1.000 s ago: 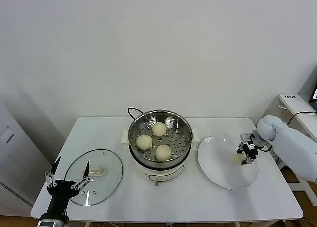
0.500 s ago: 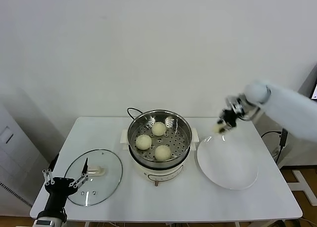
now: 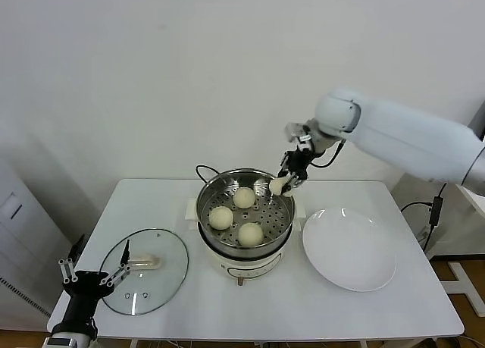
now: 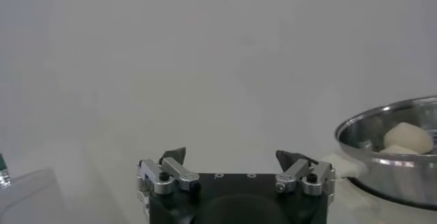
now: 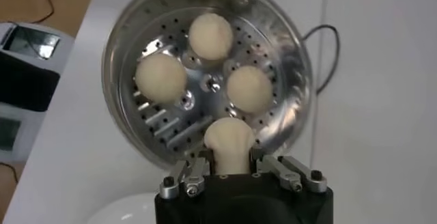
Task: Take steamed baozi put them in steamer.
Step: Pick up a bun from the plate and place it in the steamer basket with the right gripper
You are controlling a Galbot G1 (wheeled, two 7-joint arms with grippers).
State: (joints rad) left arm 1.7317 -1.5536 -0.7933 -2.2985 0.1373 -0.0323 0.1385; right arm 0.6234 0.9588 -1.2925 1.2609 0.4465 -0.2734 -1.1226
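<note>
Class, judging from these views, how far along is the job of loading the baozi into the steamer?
Done: three baozi lie on the steamer floor, and the white plate is bare. In hand: the right tool grips the fourth baozi above the steamer's rim. Left: lowering and releasing it. The left tool waits open near the glass lid.

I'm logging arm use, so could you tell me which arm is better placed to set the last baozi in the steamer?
Right: its claw holds the baozi above the steamer, while the left claw waits near the table's corner.
</note>
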